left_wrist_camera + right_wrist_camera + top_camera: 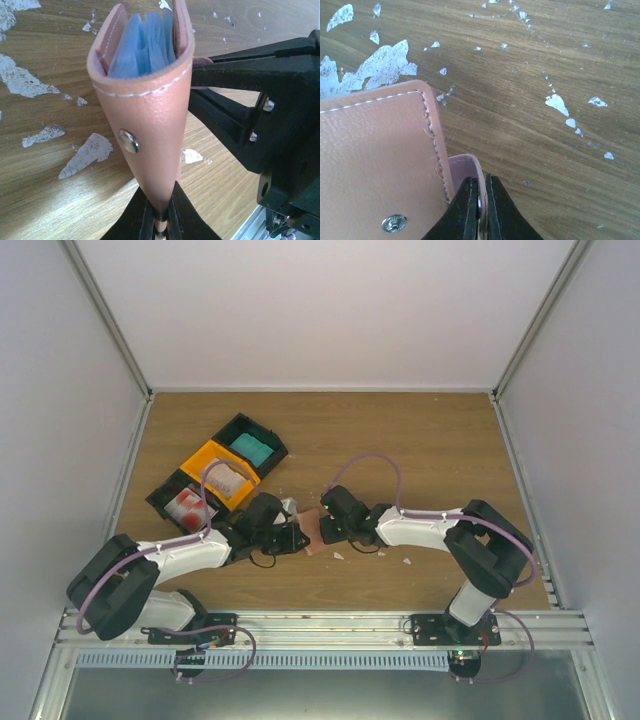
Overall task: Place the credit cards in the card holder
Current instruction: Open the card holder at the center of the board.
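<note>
From above, the card holder (316,546) is at the middle of the table (430,440), between the left gripper (300,538) and the right gripper (325,527). In the left wrist view, the left gripper pinches the upright holder's lower edge; blue plastic sleeves sit inside. In the right wrist view, the right gripper is closed on the holder's own flap.

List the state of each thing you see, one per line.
card holder: held up, mouth open, blue layers inside
left pincer: shut on card holder
right pincer: shut on the card holder's own flap
teal card: lying in a black bin
</note>
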